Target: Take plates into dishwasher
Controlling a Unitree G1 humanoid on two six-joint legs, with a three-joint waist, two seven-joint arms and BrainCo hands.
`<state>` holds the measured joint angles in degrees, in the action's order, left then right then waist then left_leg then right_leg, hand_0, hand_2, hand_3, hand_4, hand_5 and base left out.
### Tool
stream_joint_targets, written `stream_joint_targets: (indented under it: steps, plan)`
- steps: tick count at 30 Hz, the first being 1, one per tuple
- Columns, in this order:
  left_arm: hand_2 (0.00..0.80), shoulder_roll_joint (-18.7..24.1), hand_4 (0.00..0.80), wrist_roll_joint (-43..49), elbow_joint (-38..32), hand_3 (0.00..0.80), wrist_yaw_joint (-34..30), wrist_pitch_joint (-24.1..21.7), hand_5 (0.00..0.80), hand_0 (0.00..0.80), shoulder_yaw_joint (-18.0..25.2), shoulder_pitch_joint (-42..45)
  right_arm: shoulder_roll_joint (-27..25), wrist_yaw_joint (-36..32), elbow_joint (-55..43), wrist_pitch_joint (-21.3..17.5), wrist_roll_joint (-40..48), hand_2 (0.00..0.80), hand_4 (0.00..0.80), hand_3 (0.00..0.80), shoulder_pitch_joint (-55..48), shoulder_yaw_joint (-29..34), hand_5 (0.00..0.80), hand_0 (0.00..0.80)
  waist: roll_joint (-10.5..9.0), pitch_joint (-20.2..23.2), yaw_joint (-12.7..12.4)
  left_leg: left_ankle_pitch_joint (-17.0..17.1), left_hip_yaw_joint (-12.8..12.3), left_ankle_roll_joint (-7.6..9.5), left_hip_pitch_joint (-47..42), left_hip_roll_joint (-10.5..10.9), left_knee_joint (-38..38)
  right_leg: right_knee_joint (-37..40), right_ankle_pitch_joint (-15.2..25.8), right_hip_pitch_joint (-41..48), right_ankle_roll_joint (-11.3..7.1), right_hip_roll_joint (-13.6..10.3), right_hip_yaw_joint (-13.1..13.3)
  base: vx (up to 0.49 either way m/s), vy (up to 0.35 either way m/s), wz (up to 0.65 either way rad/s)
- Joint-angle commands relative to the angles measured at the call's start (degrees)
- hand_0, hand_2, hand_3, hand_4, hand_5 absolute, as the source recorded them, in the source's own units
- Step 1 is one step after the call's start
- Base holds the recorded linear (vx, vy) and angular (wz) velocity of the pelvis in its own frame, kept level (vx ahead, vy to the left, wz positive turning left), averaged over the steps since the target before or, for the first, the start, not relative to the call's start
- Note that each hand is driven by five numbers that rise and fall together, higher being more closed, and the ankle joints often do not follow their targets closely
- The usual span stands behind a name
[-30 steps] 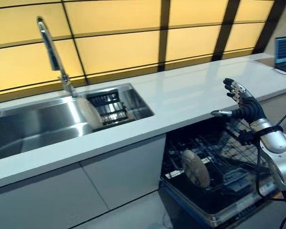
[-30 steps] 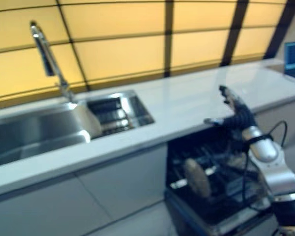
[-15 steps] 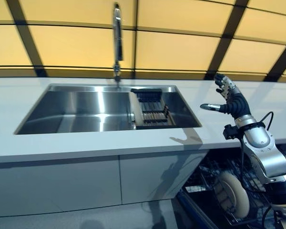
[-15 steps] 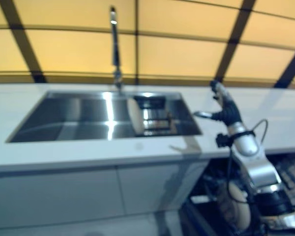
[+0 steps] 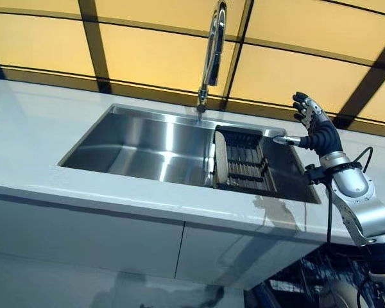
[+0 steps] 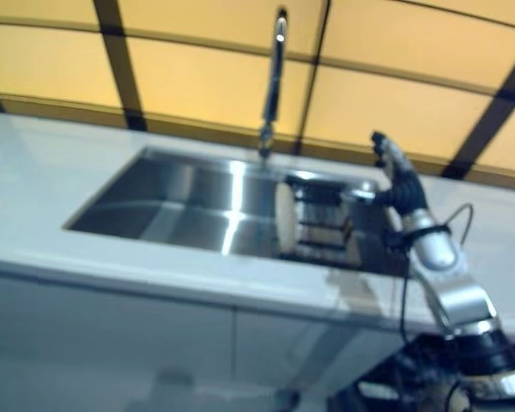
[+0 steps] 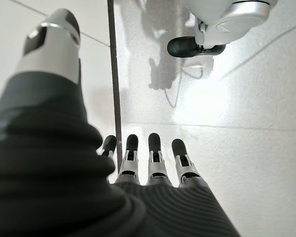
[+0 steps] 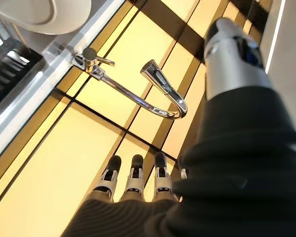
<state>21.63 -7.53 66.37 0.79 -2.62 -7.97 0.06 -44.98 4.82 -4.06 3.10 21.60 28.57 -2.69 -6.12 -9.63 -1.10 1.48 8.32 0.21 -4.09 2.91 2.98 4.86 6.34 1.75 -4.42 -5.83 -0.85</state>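
Note:
A pale plate stands on edge in a dark dish rack at the right end of the steel sink. My right hand hovers open just right of the rack, above the sink's right rim, with fingers spread and thumb pointing at the plate; it holds nothing. In the right wrist view the plate shows past the straight fingers. My left hand appears only in its wrist view, open and empty, hanging over the floor.
A tall curved faucet rises behind the sink. The white counter runs along both sides, with yellow panels behind. Part of the open dishwasher shows below the counter at the lower right.
The camera has swung from the dishwasher toward the sink. My right hand has come from over the counter to beside the rack, still open and empty.

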Motion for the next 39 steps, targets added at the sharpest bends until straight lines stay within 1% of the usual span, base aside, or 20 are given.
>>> stream_joint_targets:
  steps: [1,3,4,5,8,11,14,15,16,19,20,22,23,25,27,28,29,31,33,39]
  plan:
    - [0.000,0.6,0.000,1.0,-0.2,0.000,0.1,-0.8,0.000,0.000,-0.5,-1.2,-2.0,1.0,-0.4,-0.5,1.0,0.000,0.000,0.000,6.2,0.9,0.000,0.000,0.86,2.5,-1.4,-1.9,-4.6,-1.41,2.0,-4.2,-2.1,-5.3,-3.5,-0.8,-0.62,0.1,-1.5,0.038,-0.131,0.40]
    - [0.000,-0.3,0.000,1.7,-1.2,0.000,0.1,-0.8,0.000,0.000,-0.9,-0.9,-1.6,1.3,-0.4,0.7,-0.3,0.000,0.000,0.000,6.6,0.4,0.000,0.000,1.08,2.4,-1.7,-1.7,-5.9,-2.18,2.7,-4.7,-3.4,-4.3,-3.8,0.5,-0.03,0.2,-2.9,0.016,-0.118,0.28]
    - [0.000,-0.3,0.000,1.7,-1.2,0.000,0.1,-0.8,0.000,0.000,-0.9,-0.9,-1.6,1.3,-0.4,0.7,-0.3,0.000,0.000,0.000,6.6,0.4,0.000,0.000,1.08,2.4,-1.7,-1.7,-5.9,-2.18,2.7,-4.7,-3.4,-4.3,-3.8,0.5,-0.03,0.2,-2.9,-0.020,-0.107,0.28]
    - [0.000,-0.8,0.000,2.2,-2.0,0.000,-0.2,-1.2,0.000,0.000,-1.4,-0.8,-2.0,2.0,-0.6,1.5,-1.0,0.000,0.000,0.000,6.5,0.4,0.000,0.000,1.42,2.2,-1.8,-1.4,-7.5,-2.76,3.6,-5.0,-4.1,-3.6,-4.1,1.3,0.38,0.3,-4.5,-0.033,-0.078,0.23]
    - [0.000,-1.2,0.000,1.6,-1.9,0.000,0.2,-1.4,0.000,0.000,-2.3,-1.0,-2.5,2.0,0.0,1.9,-1.8,0.000,0.000,0.000,7.3,0.0,0.000,0.000,1.86,2.3,-1.7,-0.9,-7.3,-3.11,3.7,-5.1,-3.3,-2.9,-4.4,1.5,0.90,0.9,-5.3,-0.040,-0.045,0.28]
    - [0.000,-1.5,0.000,1.0,-1.5,0.000,0.5,-1.2,0.000,0.000,-2.2,-0.9,-3.7,-0.5,1.1,2.8,-4.2,0.000,0.000,0.000,8.8,-1.1,0.000,0.000,2.18,2.8,-1.5,0.1,-7.0,-3.46,3.2,-5.2,-1.5,-1.8,-4.2,1.9,1.21,1.5,-5.5,-0.013,0.007,0.05]
    - [0.000,-1.6,0.000,0.9,-1.1,0.000,0.9,-1.2,0.000,0.000,-2.0,-0.7,-6.7,-2.1,2.1,2.2,-12.8,0.000,0.000,0.000,9.8,-2.7,0.000,0.000,2.22,3.2,-1.5,0.4,-7.2,-3.68,3.0,-5.3,-1.0,-1.6,-4.2,2.2,1.22,1.5,-5.6,0.000,0.000,0.00]
    - [0.000,-1.6,0.000,0.8,-1.2,0.000,1.0,-1.1,0.000,0.000,-1.9,-0.5,-9.1,-2.6,2.9,0.8,-18.0,0.000,0.000,0.000,10.4,-3.5,0.000,0.000,2.20,3.4,-1.4,0.5,-7.2,-3.68,3.0,-5.4,-0.8,-1.8,-4.4,2.0,1.20,1.6,-5.6,0.000,0.000,0.00]
    - [0.000,-1.3,0.000,0.5,-1.4,0.000,1.0,-0.9,0.000,0.000,-1.9,-0.3,-12.5,-2.8,3.4,-1.9,-27.1,0.000,0.000,0.000,11.0,-4.3,0.000,0.000,2.11,3.6,-1.4,0.8,-7.3,-3.76,2.9,-5.5,-0.4,-1.9,-4.5,2.0,1.12,1.7,-5.8,-0.004,0.022,0.05]
    - [0.000,-0.6,0.000,0.3,-1.7,0.000,1.0,-0.8,0.000,0.000,-2.0,0.2,-21.5,-4.2,4.2,-5.5,-31.8,0.000,0.000,0.000,14.9,-8.0,0.000,0.000,1.56,3.9,-1.6,1.2,-7.4,-3.92,2.8,-5.7,0.3,-2.0,-4.8,2.2,0.84,1.8,-6.3,0.000,0.005,0.02]
    - [0.000,-0.4,0.000,0.2,-1.8,0.000,1.0,-0.7,0.000,0.000,-2.1,0.2,-23.3,-4.6,4.2,-6.5,-33.0,0.000,0.000,0.000,16.0,-9.0,0.000,0.000,1.37,4.0,-1.7,1.3,-7.4,-3.96,2.7,-5.8,0.5,-1.9,-4.8,2.3,0.80,1.8,-6.4,0.000,0.000,0.00]
    - [0.000,0.6,0.000,0.2,-3.0,0.000,0.8,0.0,0.000,0.000,-2.4,0.6,-30.0,-4.6,5.5,-12.0,-40.0,0.000,0.000,0.000,22.8,-15.3,0.000,0.000,0.56,4.4,-2.1,1.4,-7.3,-4.12,2.6,-6.0,0.9,-1.7,-4.9,2.5,0.67,2.0,-6.7,0.000,0.000,0.00]
    - [0.000,0.8,0.000,0.2,-3.3,0.000,0.8,0.2,0.000,0.000,-2.6,0.6,-31.2,-4.3,5.9,-12.9,-41.2,0.000,0.000,0.000,24.5,-17.0,0.000,0.000,0.34,4.4,-2.3,1.5,-7.2,-4.14,2.6,-6.0,0.9,-1.7,-4.9,2.6,0.61,2.0,-6.7,0.000,0.000,0.00]
    - [0.000,1.6,0.000,0.2,-3.9,0.000,0.5,0.5,0.000,0.000,-3.0,0.8,-34.6,-2.5,6.7,-18.1,-48.1,0.000,0.000,0.000,30.6,-23.8,0.000,0.000,-0.32,4.6,-2.6,1.6,-7.1,-4.24,2.8,-6.2,1.1,-1.6,-4.9,2.5,0.37,2.1,-7.0,-0.005,-0.020,0.04]
    - [0.000,2.0,0.000,0.3,-4.2,0.000,0.4,0.7,0.000,0.000,-3.2,0.9,-36.3,-1.8,6.2,-20.8,-53.5,0.000,0.000,0.000,34.0,-28.2,0.000,0.000,-0.76,4.8,-2.8,1.6,-7.1,-4.18,2.8,-6.3,1.1,-1.5,-4.9,2.5,0.32,2.2,-7.1,-0.005,-0.021,0.05]
    - [0.000,2.2,0.000,0.2,-4.3,0.000,0.4,0.7,0.000,0.000,-3.3,1.1,-37.3,-2.1,5.4,-22.8,-56.5,0.000,0.000,0.000,37.5,-32.5,0.000,0.000,-0.92,5.0,-2.8,1.5,-7.1,-4.15,2.8,-6.3,1.3,-1.3,-4.9,2.6,0.21,2.2,-7.1,-0.004,-0.029,0.05]
    - [0.000,2.4,0.000,0.0,-4.4,0.000,0.3,0.9,0.000,0.000,-3.5,1.0,-38.0,-2.3,4.4,-23.5,-57.8,0.000,0.000,0.000,39.4,-35.0,0.000,0.000,-1.08,5.2,-2.7,1.5,-7.2,-4.12,2.7,-6.4,1.4,-1.2,-4.9,2.7,0.19,2.3,-7.1,-0.002,-0.022,0.04]
    - [0.000,2.5,0.000,-0.1,-4.5,0.000,0.3,1.1,0.000,0.000,-3.7,1.0,-38.2,-2.5,3.6,-24.1,-59.8,0.000,0.000,0.000,40.8,-37.0,0.000,0.000,-1.15,5.4,-2.7,1.5,-7.2,-4.07,2.7,-6.4,1.5,-1.1,-4.9,2.7,0.19,2.4,-7.1,0.000,0.000,0.00]
    - [0.000,2.3,0.000,0.2,-4.0,0.000,0.3,0.8,0.000,0.000,-4.3,0.8,-37.0,-2.9,3.6,-25.9,-62.1,0.000,0.000,0.000,44.6,-41.7,0.000,0.000,-1.23,5.8,-2.9,1.5,-7.4,-4.19,2.5,-6.7,1.6,-0.8,-5.0,3.0,0.17,2.5,-7.3,0.000,0.000,0.00]
    - [0.000,1.8,0.000,1.0,-4.3,0.000,-0.2,1.2,0.000,0.000,-5.3,0.1,-33.3,-4.8,6.4,-28.5,-63.3,0.000,0.000,0.000,46.1,-45.1,0.000,0.000,-0.90,6.1,-3.6,1.4,-7.3,-4.31,2.2,-6.9,1.4,-1.0,-5.4,3.6,0.38,2.6,-7.8,0.000,0.000,0.00]
